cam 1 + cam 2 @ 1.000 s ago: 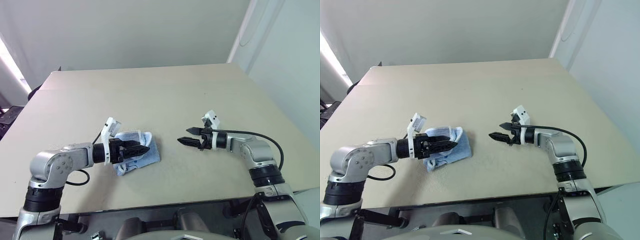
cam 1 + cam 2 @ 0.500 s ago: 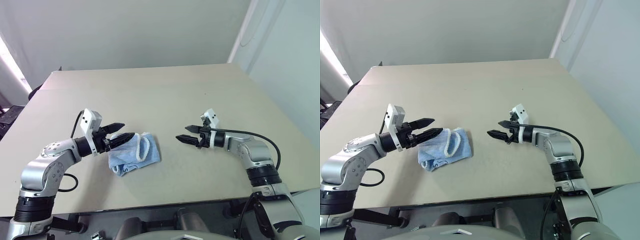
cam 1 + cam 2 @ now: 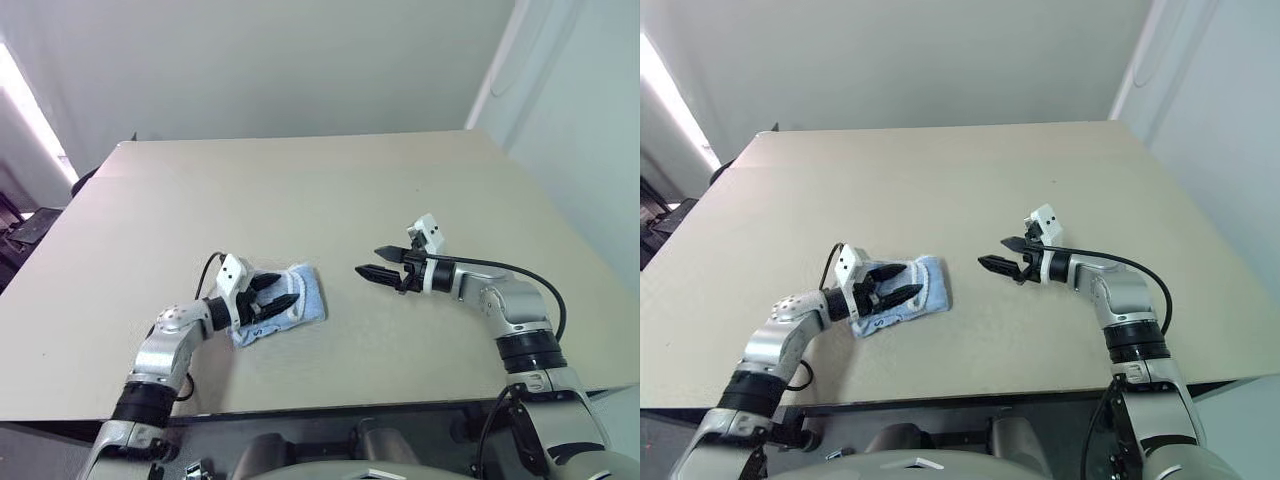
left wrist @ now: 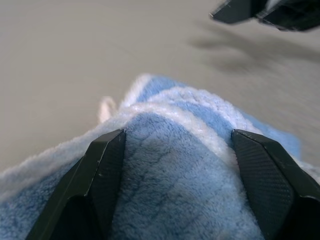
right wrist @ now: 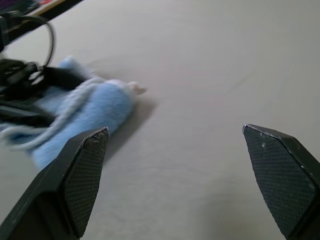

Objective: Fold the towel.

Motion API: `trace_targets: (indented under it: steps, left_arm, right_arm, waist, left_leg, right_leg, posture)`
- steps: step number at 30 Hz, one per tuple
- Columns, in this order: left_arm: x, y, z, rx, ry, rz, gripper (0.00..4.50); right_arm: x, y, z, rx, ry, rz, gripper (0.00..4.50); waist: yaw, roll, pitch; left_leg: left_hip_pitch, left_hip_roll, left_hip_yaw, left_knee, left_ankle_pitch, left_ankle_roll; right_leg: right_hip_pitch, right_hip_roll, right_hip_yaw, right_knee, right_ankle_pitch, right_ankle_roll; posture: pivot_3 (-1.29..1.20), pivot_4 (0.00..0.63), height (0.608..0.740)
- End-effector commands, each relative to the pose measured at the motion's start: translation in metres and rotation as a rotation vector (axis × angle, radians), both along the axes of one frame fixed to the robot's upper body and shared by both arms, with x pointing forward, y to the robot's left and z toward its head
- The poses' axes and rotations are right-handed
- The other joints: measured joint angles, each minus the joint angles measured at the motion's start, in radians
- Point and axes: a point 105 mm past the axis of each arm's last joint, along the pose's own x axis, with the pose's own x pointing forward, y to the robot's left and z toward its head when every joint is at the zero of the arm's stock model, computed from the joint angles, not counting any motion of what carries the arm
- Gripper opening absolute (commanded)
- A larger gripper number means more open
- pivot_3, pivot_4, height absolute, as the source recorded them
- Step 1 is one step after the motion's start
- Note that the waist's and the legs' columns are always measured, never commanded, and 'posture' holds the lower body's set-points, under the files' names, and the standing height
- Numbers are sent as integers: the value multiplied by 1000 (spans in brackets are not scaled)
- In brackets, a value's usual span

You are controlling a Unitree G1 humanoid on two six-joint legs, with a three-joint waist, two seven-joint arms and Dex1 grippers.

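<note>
The towel (image 3: 308, 298), light blue with white edging, lies bunched and partly folded on the tan table (image 3: 300, 190), left of centre near the front. My left gripper (image 3: 283, 291) rests low on the towel from its left side. In the left wrist view its black fingers (image 4: 105, 175) stand wide apart with the towel's terry surface (image 4: 170, 165) bulging between them; it is open, not pinching the cloth. My right gripper (image 3: 368, 261) hovers open a short way to the right of the towel, pointing at it with nothing held. The right wrist view shows the towel (image 5: 95, 110) ahead of it.
The table's front edge runs close below both arms. A wide bare tabletop stretches behind the towel to the far edge, with a pale wall beyond. Dark objects (image 3: 30, 225) sit off the table's left side.
The left gripper, on the towel a second ago, lifted off to the left, then dropped back onto it with its wrist rolled. The right gripper held still. The camera view shifted.
</note>
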Motion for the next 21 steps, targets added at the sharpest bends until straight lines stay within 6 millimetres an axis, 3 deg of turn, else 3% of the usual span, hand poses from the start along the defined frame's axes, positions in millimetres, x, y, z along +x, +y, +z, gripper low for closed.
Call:
trace_targets:
  steps: [1,6,15,21]
  left_arm:
    - [-2,-8,-4,-1,-19,-8,3562]
    - [-10,-15,13,-69,-56,-34,3562]
    - [-6,17,82,-80,-234,38,3562]
    - [-23,45,105,-3,-249,31,3562]
  right_arm:
    - [-2,7,18,31,-37,55,4500]
    - [-15,19,28,127,35,152,4500]
    - [-21,60,3,167,406,237,4500]
    - [-14,84,-14,180,537,219,4500]
  waist:
    - [2,0,0]
    - [3,1,-1]
    - [-8,-1,1]
    - [-12,-1,1]
  left_leg:
    - [0,0,0,0,0,0]
    - [0,0,0,1,0,0]
    - [-2,1,0,0,0,0]
    - [-3,1,0,-2,0,0]
  right_leg:
    - [0,0,0,0,0,0]
    - [1,-1,0,0,1,1]
    - [-2,0,0,0,2,3]
    - [-4,1,-1,0,2,3]
  posture:
    - [0,0,740]
    - [0,0,740]
    - [0,0,740]
    - [0,0,740]
